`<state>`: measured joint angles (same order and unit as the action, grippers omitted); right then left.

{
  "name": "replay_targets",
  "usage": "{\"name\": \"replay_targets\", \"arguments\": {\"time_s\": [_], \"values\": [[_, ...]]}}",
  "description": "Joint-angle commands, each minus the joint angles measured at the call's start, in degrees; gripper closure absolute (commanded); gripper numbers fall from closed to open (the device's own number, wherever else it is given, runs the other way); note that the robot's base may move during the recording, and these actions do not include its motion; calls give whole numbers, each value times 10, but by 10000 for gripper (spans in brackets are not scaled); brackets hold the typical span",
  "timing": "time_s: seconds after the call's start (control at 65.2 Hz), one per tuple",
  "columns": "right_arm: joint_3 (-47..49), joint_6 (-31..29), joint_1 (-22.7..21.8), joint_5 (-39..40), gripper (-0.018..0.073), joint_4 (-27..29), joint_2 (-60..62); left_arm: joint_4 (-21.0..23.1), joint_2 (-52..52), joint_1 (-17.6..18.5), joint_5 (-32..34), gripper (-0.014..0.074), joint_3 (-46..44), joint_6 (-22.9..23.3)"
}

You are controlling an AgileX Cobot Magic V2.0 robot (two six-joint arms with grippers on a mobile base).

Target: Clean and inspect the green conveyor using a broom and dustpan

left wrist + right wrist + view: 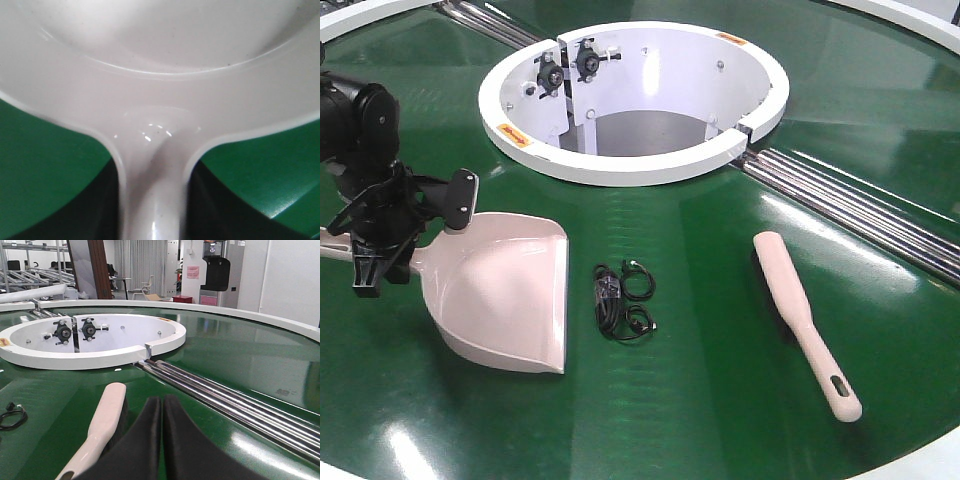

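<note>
Pink-beige dustpan [505, 300] lies mouth rightward, handle pinched in left hand [380, 258]; right hand [161, 402] closed.

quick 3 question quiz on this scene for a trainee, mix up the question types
1. True or false: on the conveyor, the broom lies inside the dustpan.
2. The black cable lies: A in the dustpan; B on the conveyor between dustpan and broom; C under the broom.
3. Fill in: the left gripper holds the dustpan by its ____.

Key: 1 false, the broom lies apart from the dustpan; 2 B; 3 handle.
</note>
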<state>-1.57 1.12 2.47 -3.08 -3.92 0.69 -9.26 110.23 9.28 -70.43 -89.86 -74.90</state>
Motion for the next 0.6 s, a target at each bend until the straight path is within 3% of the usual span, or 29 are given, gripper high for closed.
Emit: {"name": "replay_targets", "arguments": {"time_s": [0.0, 0.583], "values": [[-2, -5, -4, 41, 568, -4, 6, 33, -27, 7, 1, 594, -17, -2], [-2, -5, -4, 41, 568, -4, 6, 31, -27, 6, -10, 593, -17, 2]]}}
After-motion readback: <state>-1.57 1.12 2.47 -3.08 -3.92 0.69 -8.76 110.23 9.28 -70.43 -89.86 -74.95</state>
